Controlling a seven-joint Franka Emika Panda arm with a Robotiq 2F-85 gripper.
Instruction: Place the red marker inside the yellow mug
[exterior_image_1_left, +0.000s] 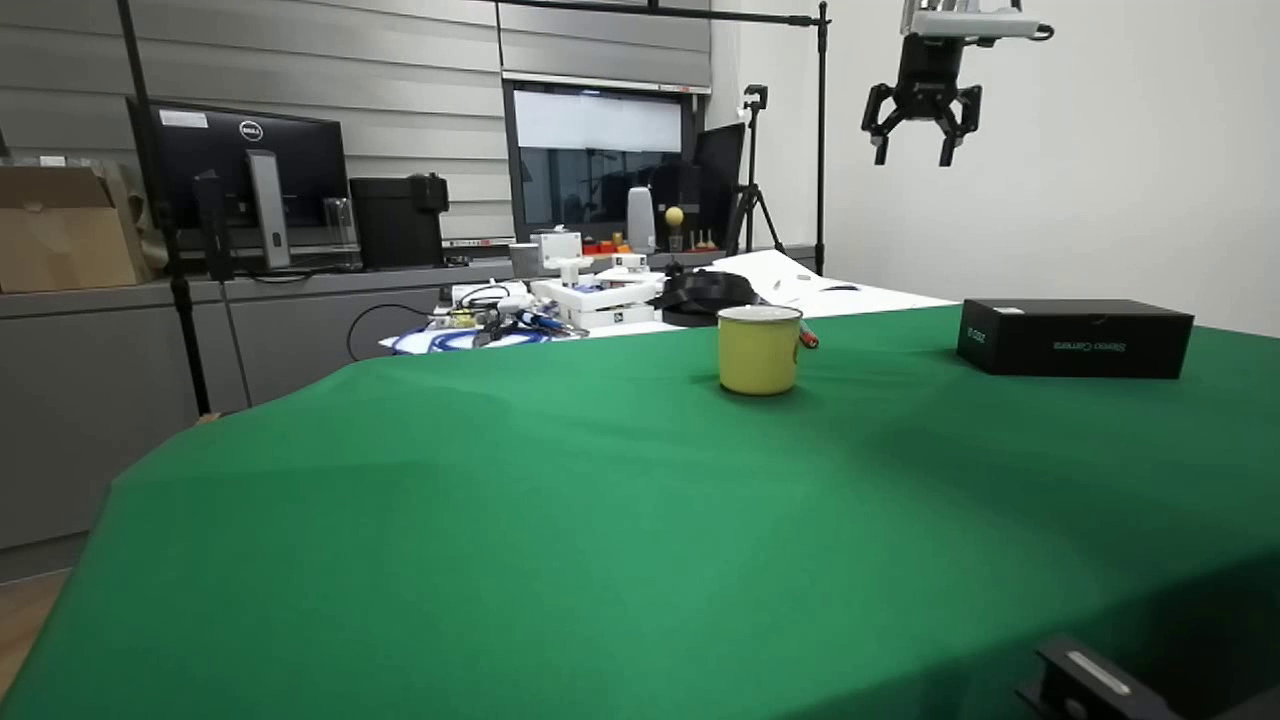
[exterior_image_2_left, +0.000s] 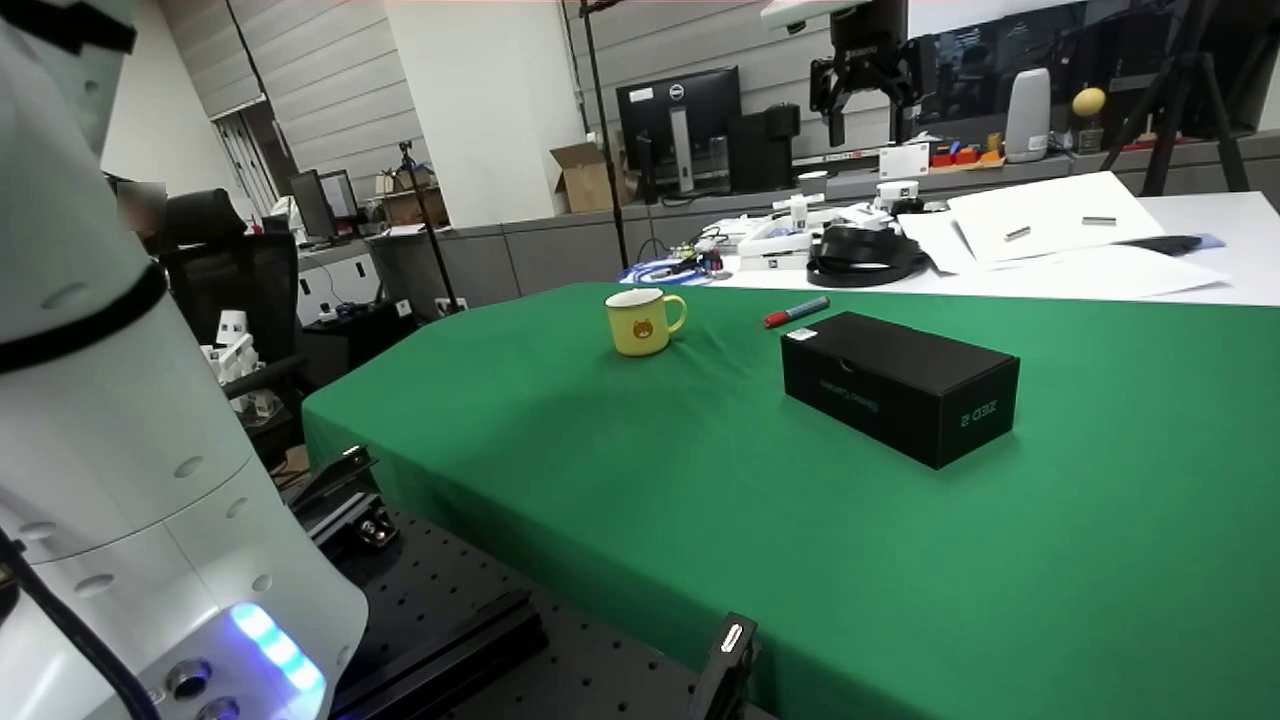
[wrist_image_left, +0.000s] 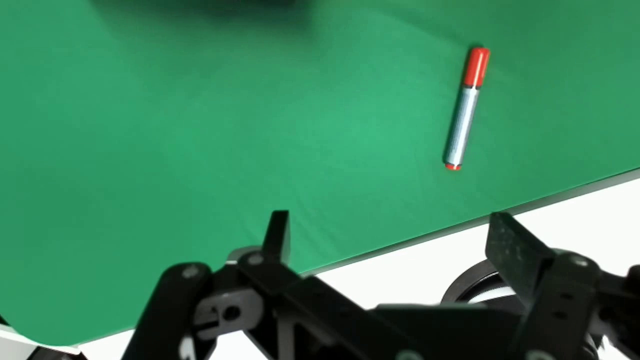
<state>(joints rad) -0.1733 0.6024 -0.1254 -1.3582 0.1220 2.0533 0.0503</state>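
Note:
The yellow mug (exterior_image_1_left: 757, 352) stands upright on the green cloth in both exterior views (exterior_image_2_left: 632, 328); it is outside the wrist view. The red marker (wrist_image_left: 465, 115) has a red cap and a grey-white barrel and lies flat on the cloth, right of the wrist view's middle. In an exterior view it lies beside the mug's handle side, apart from it (exterior_image_2_left: 797, 312). In an exterior view only its red end (exterior_image_1_left: 808, 339) shows behind the mug. My gripper (wrist_image_left: 390, 220) is open and empty, high above the table in both exterior views (exterior_image_1_left: 914, 158) (exterior_image_2_left: 867, 138).
A black box (exterior_image_2_left: 900, 390) lies on the cloth near the marker; it also shows in an exterior view (exterior_image_1_left: 1080, 340). A white table (exterior_image_2_left: 1100, 275) with papers, a black coil (exterior_image_2_left: 866, 256) and white parts adjoins the cloth's edge. Dark rails (exterior_image_2_left: 440, 650) stand by the robot base.

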